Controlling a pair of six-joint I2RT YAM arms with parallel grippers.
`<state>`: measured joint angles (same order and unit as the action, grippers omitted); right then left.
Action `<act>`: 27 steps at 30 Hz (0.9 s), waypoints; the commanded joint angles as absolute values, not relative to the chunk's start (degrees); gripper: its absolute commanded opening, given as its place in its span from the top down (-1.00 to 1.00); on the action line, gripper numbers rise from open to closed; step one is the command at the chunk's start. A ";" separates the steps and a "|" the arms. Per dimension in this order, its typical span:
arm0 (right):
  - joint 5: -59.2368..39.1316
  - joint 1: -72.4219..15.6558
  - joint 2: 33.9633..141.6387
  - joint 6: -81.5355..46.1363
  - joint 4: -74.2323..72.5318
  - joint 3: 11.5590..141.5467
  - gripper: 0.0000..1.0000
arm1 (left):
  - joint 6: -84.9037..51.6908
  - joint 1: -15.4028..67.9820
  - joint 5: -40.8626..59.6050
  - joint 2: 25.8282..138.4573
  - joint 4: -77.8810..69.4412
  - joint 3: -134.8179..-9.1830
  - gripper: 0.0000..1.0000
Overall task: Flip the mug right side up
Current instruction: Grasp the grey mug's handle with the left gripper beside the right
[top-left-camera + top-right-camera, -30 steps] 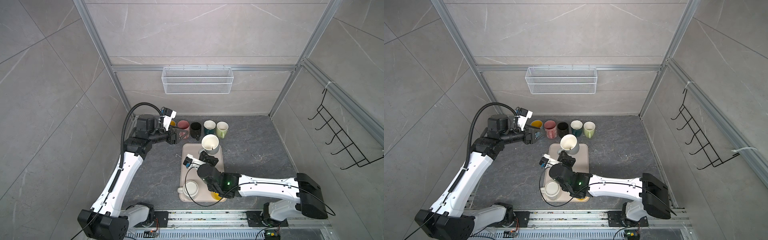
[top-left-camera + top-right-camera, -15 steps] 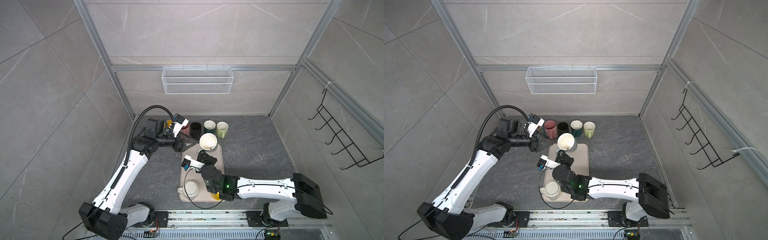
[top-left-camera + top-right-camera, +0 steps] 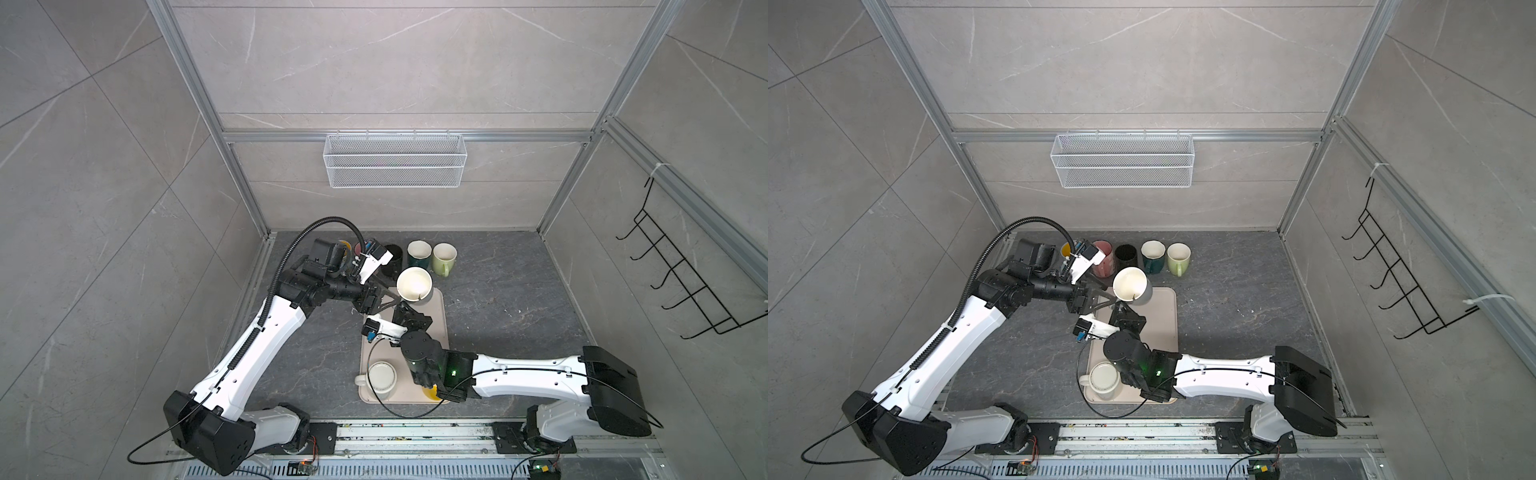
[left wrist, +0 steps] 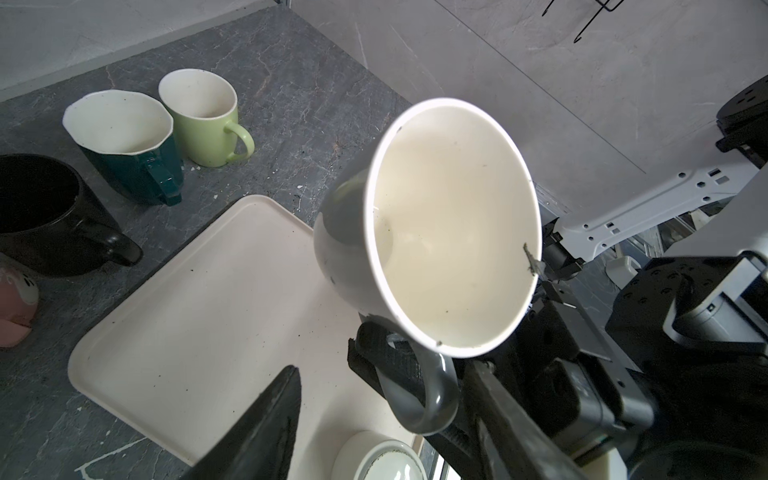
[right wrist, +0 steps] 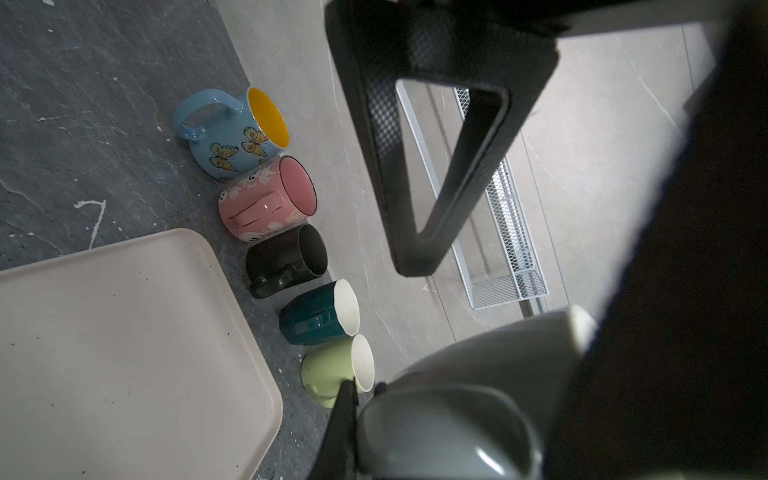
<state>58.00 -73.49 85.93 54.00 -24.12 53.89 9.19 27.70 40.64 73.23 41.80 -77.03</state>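
The mug [image 3: 413,284] [image 3: 1131,286] is grey outside and white inside. It hangs above the far end of the beige tray [image 3: 436,332] [image 3: 1165,332], mouth upward and slightly tilted. My right gripper [image 3: 409,320] [image 3: 1125,318] [image 5: 449,432] is shut on the mug's handle [image 4: 432,399] from below. My left gripper [image 3: 384,301] [image 3: 1100,303] [image 4: 384,370] is open and level with the mug's left side. Its fingers [image 4: 266,415] stand either side of the handle region, apart from the mug. In the right wrist view one left finger [image 5: 436,145] crosses above the mug body [image 5: 498,353].
An upside-down white mug [image 3: 381,376] [image 3: 1104,376] sits on the tray's near end. Several upright mugs line the back: blue [image 5: 226,137], pink [image 3: 1102,257], black [image 3: 392,257], teal [image 3: 419,253], green [image 3: 444,257]. A wire basket [image 3: 395,160] hangs on the back wall.
My left arm has swung right, from the row of mugs to the held mug's left side. The right gripper still holds the mug, which has shifted slightly left.
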 commanded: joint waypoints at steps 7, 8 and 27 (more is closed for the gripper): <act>57.31 -73.80 82.73 49.76 -23.14 57.24 1.00 | 12.47 30.47 38.57 74.26 45.42 -79.27 -0.21; 57.19 -73.82 82.62 49.51 -22.88 57.39 1.00 | 12.55 30.59 38.51 74.40 45.74 -79.24 -0.20; 56.08 -73.76 81.71 48.21 -22.34 58.97 1.00 | 13.36 32.50 38.23 76.09 49.05 -78.60 0.20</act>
<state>54.63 -73.76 85.60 50.59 -16.84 55.13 11.57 31.77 38.96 75.37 45.91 -77.76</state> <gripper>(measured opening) 0.080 0.406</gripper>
